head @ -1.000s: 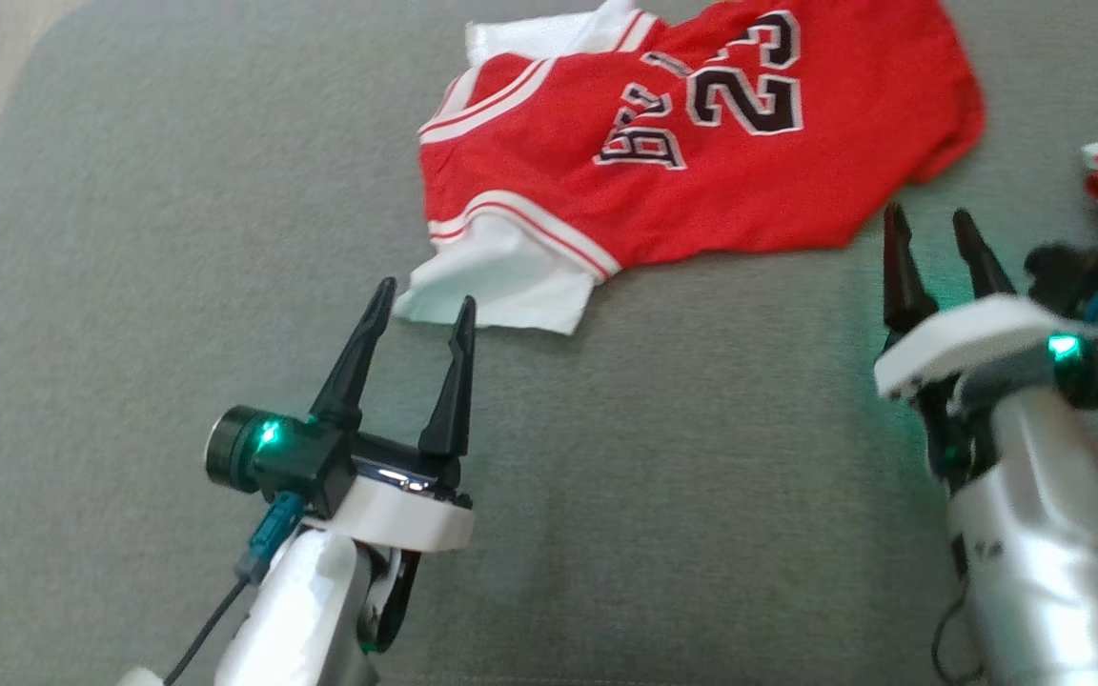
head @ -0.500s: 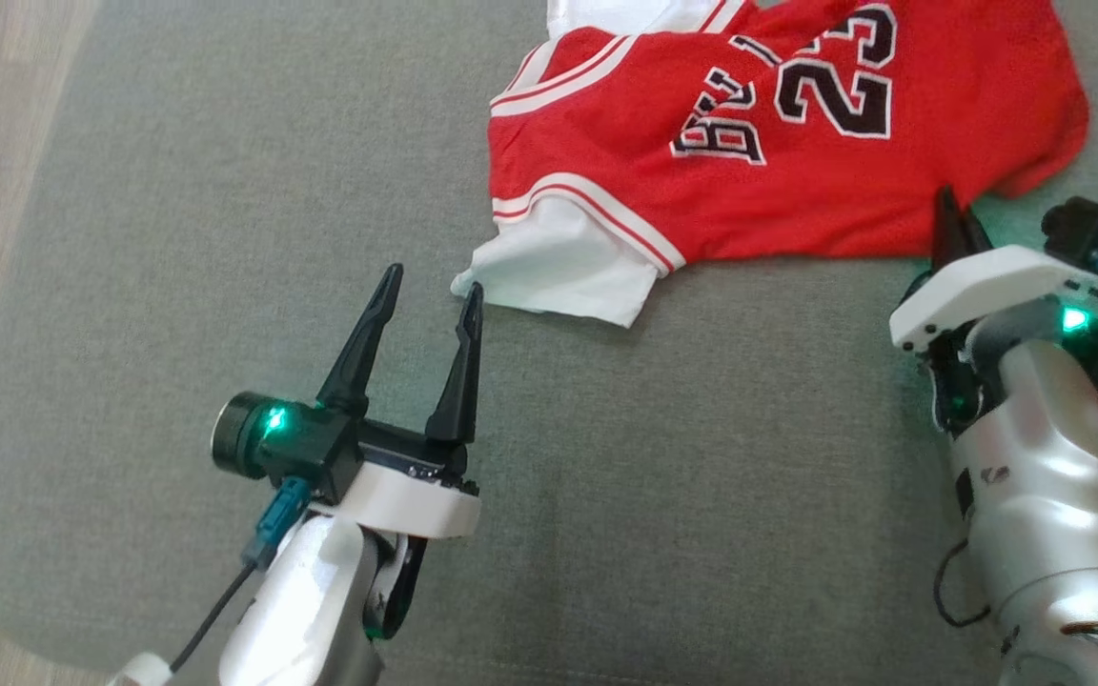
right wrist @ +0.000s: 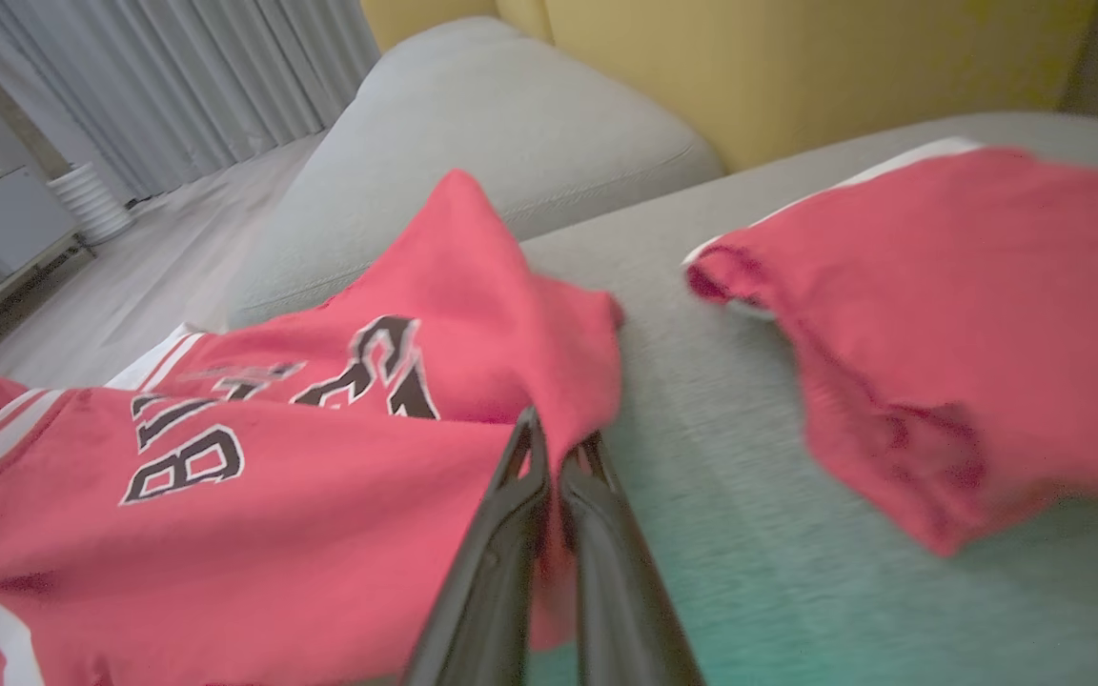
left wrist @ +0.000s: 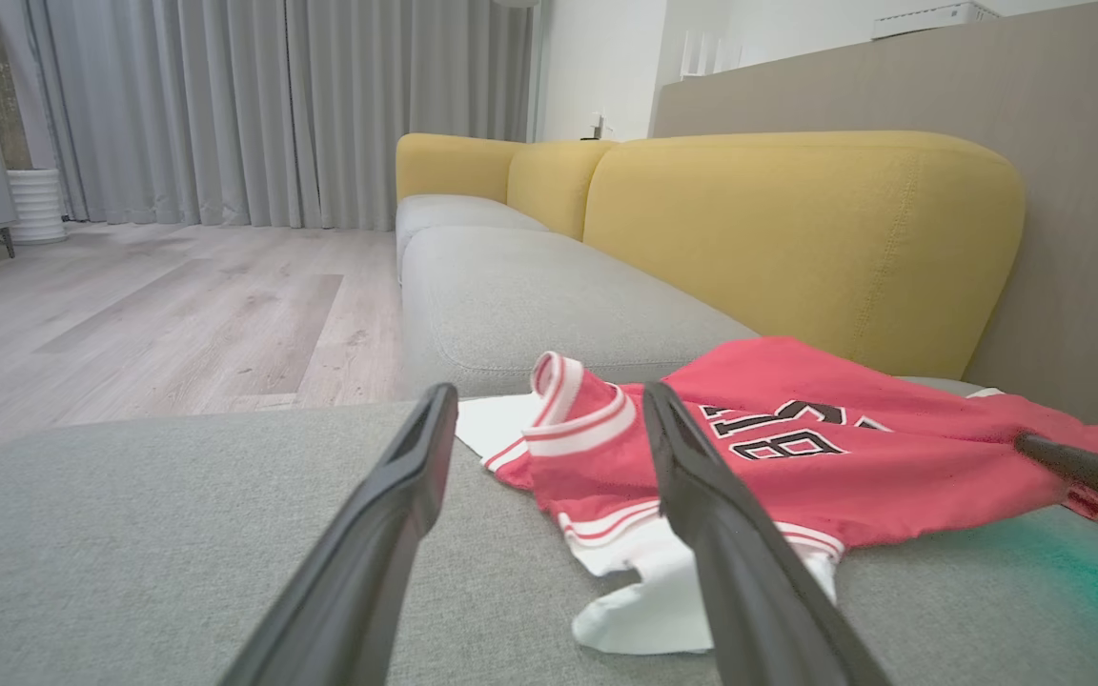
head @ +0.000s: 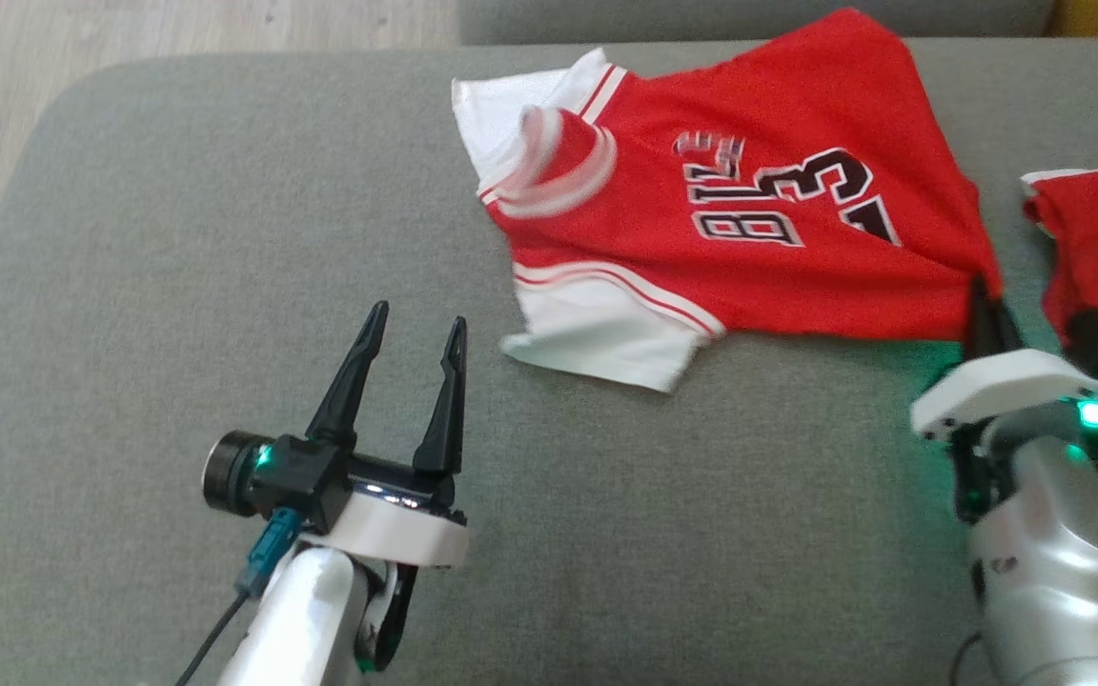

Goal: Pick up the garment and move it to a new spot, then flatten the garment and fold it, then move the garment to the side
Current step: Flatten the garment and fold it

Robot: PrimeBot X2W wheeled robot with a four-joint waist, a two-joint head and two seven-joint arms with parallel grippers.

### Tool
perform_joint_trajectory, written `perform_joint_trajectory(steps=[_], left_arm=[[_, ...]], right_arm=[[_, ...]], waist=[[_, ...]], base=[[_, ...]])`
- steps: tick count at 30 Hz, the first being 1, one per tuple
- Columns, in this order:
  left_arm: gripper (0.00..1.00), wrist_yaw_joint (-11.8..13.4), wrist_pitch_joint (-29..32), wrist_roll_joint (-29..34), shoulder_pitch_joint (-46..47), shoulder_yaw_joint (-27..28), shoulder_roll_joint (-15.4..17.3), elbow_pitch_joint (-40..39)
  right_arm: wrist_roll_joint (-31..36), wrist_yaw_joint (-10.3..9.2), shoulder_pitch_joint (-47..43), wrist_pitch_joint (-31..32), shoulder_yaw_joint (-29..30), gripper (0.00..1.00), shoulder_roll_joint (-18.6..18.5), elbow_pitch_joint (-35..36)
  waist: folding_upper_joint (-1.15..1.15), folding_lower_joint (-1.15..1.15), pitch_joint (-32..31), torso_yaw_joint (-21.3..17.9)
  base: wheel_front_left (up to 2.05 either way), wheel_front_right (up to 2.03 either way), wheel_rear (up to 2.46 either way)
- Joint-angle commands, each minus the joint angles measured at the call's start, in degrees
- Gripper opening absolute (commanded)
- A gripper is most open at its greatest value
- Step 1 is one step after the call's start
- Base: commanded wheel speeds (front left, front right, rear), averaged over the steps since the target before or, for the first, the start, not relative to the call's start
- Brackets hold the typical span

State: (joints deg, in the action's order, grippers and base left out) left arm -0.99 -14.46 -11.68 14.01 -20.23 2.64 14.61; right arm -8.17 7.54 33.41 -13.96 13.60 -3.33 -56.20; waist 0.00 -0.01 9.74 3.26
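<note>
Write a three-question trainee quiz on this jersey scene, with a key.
1. True or false: the left gripper is open and holds nothing.
2. Choose one: the right gripper is shut on A) the jersey, B) a towel, C) nothing.
3. Short answer: what colour are the jersey's sleeves?

Key: 1 true; 2 A; 3 white.

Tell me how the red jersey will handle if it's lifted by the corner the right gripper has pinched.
Probably floppy: the red jersey creases toward the right gripper pinching it and its collar curls, so it should drape. Likely light, being thin cloth. It may bunch if dragged over the textured sofa cushion.
</note>
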Motion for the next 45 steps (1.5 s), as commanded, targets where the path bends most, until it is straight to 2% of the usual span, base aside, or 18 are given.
perform_joint_trajectory(steps=[1, 6, 13, 16, 21, 22, 23, 24, 28, 32, 39, 45], left_arm=[[1.0, 0.32, -0.54, 0.29, 0.79, 2.14, 0.24, -1.86], [1.0, 0.21, -0.54, -0.12, 0.14, 1.62, 0.24, -2.21], [1.0, 0.2, -0.54, -0.81, 1.4, 0.18, 0.24, -2.3], [1.0, 0.33, -0.54, -1.23, 2.1, -0.64, 0.24, -2.23], [1.0, 0.66, -0.54, -1.86, 3.07, -1.83, 0.24, -2.09], [1.0, 0.7, -0.54, -1.9, 3.22, -1.98, 0.24, -2.03], [1.0, 0.7, -0.54, -1.94, 3.36, -2.12, 0.24, -1.98], [1.0, 0.71, -0.54, -1.96, 3.46, -2.23, 0.24, -1.94], [1.0, 0.87, -0.54, -1.92, 4.08, -2.45, 0.24, -1.58], [1.0, 1.0, -0.54, -1.52, 4.28, -1.75, 0.24, -1.36], [1.0, 0.73, -0.54, -0.78, 3.1, -0.35, 0.24, -1.25], [1.0, 0.44, -0.54, 0.0, 1.59, 0.88, 0.24, -1.62]], right_arm=[[2.55, -0.05, 0.52, -0.84, 0.75, 0.0, 0.45, 3.62], [12.02, -0.05, -1.32, 1.95, 3.96, 0.0, 0.46, 11.02], [22.26, -0.05, 0.94, 11.2, -3.3, 0.0, 0.46, 19.63], [26.31, -0.05, 2.87, 15.49, -6.53, 0.0, 0.46, 19.73], [31.68, -0.05, 6.26, 19.18, -9.38, 0.0, 0.46, 15.16], [32.5, -0.05, 6.93, 19.18, -10.15, 0.05, 0.46, 13.82], [32.83, -0.05, 7.48, 18.72, -11.61, 0.47, 0.46, 12.13], [32.88, -0.05, 7.9, 18.74, -12.54, 1.0, 0.46, 10.44], [32.9, -0.05, 8.89, 18.42, -15.73, 1.0, 0.46, 5.47], [28.65, -0.05, 8.37, 14.83, -16.53, 1.0, 0.46, 4.83], [20.07, -0.05, 4.7, 8.23, -17.66, 1.0, 0.46, 8.16], [11.46, -0.05, -2.04, 3.63, -16.83, 1.0, 0.46, 15.34]], waist=[[0.0, 0.01, -1.08, -0.92], [0.0, 0.01, -1.24, -0.23], [0.0, 0.01, 1.16, 3.03], [0.0, 0.01, 2.45, 4.78], [0.0, 0.01, 4.38, 7.08], [0.0, 0.01, 4.65, 7.35], [0.0, 0.01, 4.84, 7.59], [0.0, 0.01, 4.98, 7.74], [0.0, 0.01, 5.05, 7.78], [0.0, 0.01, 4.15, 6.51], [0.0, 0.01, 1.77, 2.98], [0.0, 0.01, -0.75, -1.12]], base=[[0.0, 0.0, 0.0], [0.0, 0.0, 0.0], [0.0, 0.0, 0.0], [0.0, 0.0, 0.0], [0.0, 0.0, 0.0], [0.0, 0.0, 0.0], [0.0, 0.0, 0.0], [0.0, 0.0, 0.0], [0.0, 0.0, 0.0], [0.0, 0.0, 0.0], [0.0, 0.0, 0.0], [0.0, 0.0, 0.0]])
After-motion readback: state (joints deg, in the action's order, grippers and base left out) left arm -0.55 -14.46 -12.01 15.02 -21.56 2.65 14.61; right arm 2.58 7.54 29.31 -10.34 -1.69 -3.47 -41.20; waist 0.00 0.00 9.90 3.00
